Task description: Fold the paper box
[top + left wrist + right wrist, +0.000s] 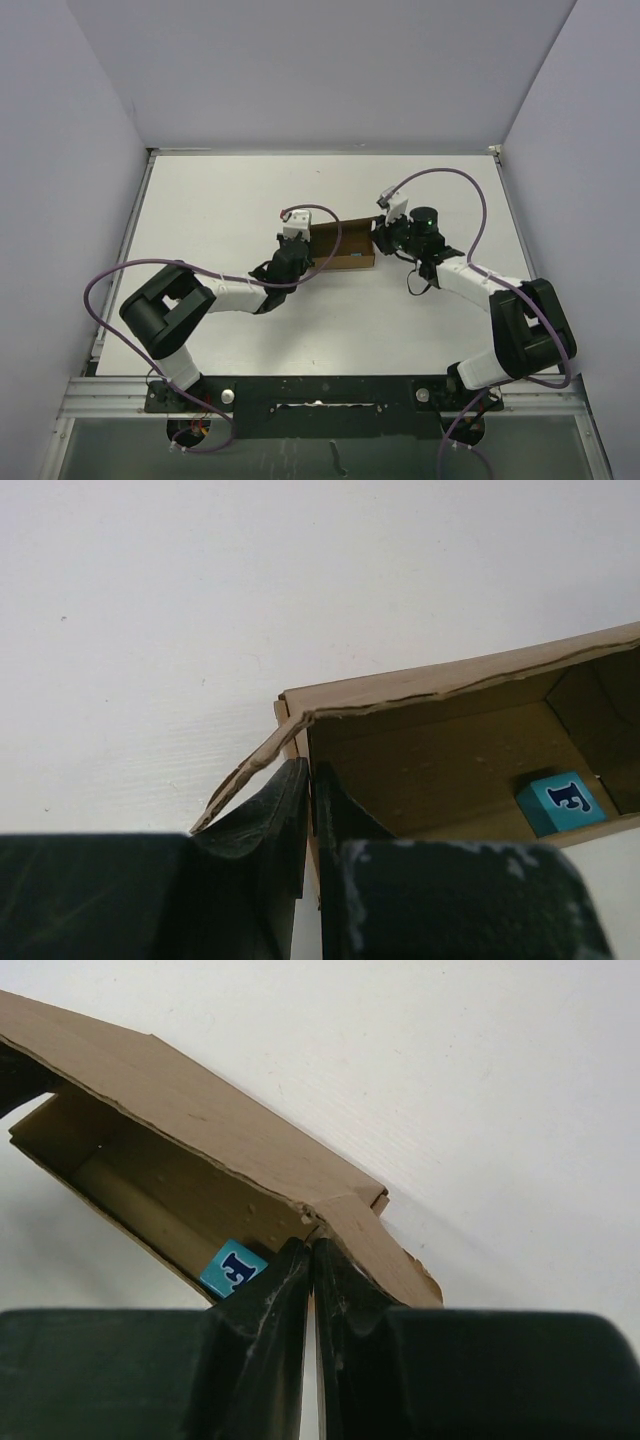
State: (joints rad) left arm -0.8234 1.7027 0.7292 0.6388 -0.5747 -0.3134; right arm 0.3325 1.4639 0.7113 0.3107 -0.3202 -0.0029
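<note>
While left gripper (310, 785) and right gripper (312, 1260) each clamped a paper box (440, 745) end wall between its jaws, we judged even tension necessary, keeping walls square.

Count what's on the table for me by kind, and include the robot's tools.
paper box: 1
blue cube: 1
tools: 2, left tool and right tool
Total: 4
</note>
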